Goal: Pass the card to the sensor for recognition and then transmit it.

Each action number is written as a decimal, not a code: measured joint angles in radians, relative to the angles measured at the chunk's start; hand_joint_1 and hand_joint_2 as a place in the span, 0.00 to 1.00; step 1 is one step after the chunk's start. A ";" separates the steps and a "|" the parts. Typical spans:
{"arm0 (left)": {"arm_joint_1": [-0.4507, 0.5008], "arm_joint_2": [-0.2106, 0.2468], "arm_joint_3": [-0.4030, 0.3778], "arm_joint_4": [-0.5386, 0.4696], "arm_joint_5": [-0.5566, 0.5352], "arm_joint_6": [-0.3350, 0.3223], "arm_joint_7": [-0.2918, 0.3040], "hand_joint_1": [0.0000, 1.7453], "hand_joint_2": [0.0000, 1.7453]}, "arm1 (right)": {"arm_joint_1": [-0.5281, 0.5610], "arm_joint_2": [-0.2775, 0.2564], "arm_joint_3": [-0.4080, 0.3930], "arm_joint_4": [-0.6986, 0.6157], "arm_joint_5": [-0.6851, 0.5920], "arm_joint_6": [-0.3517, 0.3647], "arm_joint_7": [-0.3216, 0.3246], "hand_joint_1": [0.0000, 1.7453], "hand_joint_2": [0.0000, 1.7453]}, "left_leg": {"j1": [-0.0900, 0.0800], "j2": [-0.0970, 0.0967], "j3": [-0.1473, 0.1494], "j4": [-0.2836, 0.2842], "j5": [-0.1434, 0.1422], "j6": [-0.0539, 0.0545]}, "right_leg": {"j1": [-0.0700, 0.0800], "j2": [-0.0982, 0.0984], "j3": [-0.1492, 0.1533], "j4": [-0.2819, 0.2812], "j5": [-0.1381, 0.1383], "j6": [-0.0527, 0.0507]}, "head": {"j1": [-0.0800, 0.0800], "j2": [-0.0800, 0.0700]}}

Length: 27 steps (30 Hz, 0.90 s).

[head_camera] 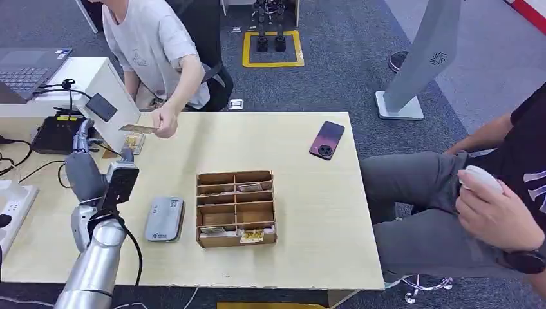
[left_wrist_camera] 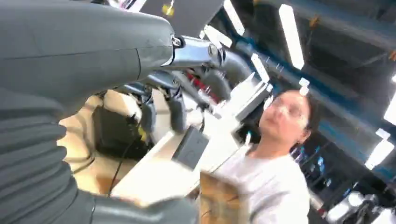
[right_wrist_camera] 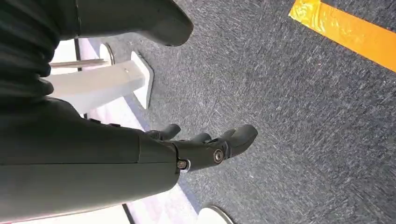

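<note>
A person behind the table pinches the tan card [head_camera: 138, 129] in a hand [head_camera: 166, 121] and holds it level above the table's far left corner. My left hand [head_camera: 80, 161] stands raised just left of and below the card, with its fingers [left_wrist_camera: 176, 109] apart and nothing in them. In the left wrist view the card [left_wrist_camera: 219, 200] is a blurred tan shape in front of the person. The grey card sensor [head_camera: 163, 219] lies flat on the table to the right of my left forearm. My right hand [right_wrist_camera: 201, 149] hangs over the carpet, fingers loosely extended and holding nothing.
A wooden divided box [head_camera: 235, 209] with cards stands mid-table. A dark phone [head_camera: 326, 140] lies at the far right. A white stand with a small black device [head_camera: 101, 107], a black box [head_camera: 55, 132] and cables crowd the left. A second person [head_camera: 489, 193] sits to the right.
</note>
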 joint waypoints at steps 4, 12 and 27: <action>0.064 0.018 -0.070 -0.108 0.020 -0.213 0.021 0.00 1.00 | 0.002 0.000 0.000 0.000 -0.016 -0.002 0.002 0.00 1.00 | 0.000 0.001 0.000 0.000 0.000 0.000 | 0.000 0.001 0.000 0.000 0.000 0.000 | 0.000 0.000; 0.188 0.084 -0.211 -0.344 -0.022 -0.300 0.051 0.00 1.00 | 0.006 0.000 -0.002 0.000 -0.026 0.000 -0.002 0.00 1.00 | 0.000 0.001 -0.003 0.000 0.000 0.000 | 0.000 0.000 -0.003 0.000 0.000 0.000 | 0.000 0.000; 0.274 0.178 -0.429 -0.556 -0.355 -0.307 0.105 0.00 1.00 | 0.006 0.000 -0.013 -0.002 -0.026 0.000 0.000 0.00 1.00 | 0.000 0.001 -0.004 0.000 0.000 0.000 | 0.000 0.000 -0.004 0.000 0.000 0.001 | 0.000 0.000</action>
